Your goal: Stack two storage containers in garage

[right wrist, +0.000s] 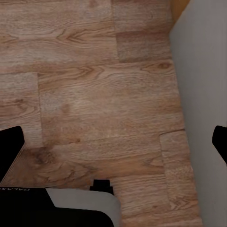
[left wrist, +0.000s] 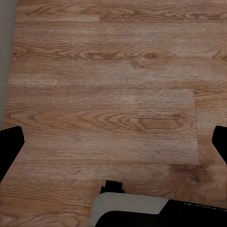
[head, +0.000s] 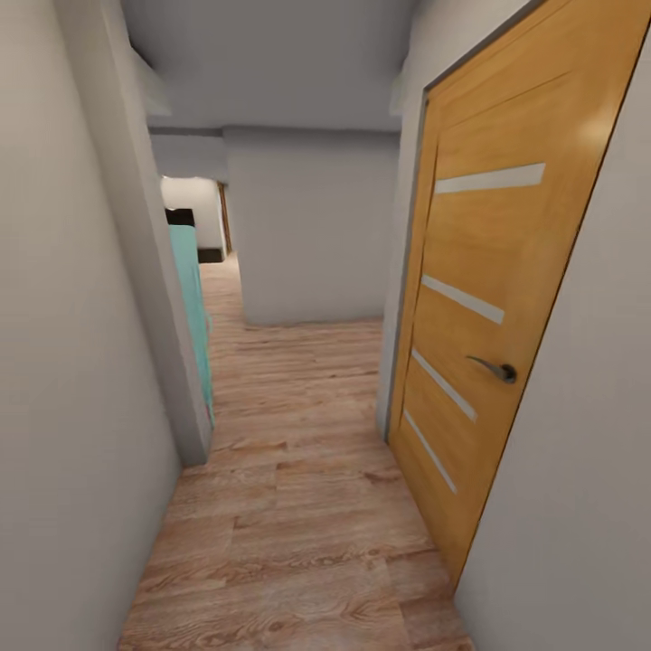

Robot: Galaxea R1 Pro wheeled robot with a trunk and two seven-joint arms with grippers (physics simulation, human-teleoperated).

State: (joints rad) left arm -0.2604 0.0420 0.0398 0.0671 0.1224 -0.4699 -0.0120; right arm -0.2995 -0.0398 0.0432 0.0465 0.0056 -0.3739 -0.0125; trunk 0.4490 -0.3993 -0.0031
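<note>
Transit step, judged: narrow hallway of light wood plank floor (head: 298,506), closed orange-brown wooden door (head: 493,298) right. Left gripper (left wrist: 113,146) and right gripper (right wrist: 113,144) fingers spread wide, empty. Next: drive on, find containers.

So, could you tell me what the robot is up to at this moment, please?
It is between rooms, in a narrow corridor with a wood plank floor, handling nothing. A closed wooden door with a metal handle stands on its right, and a grey wall lies ahead where the passage bends left. Both wrist cameras look down at the planks, with the left gripper and right gripper open and empty.
</note>
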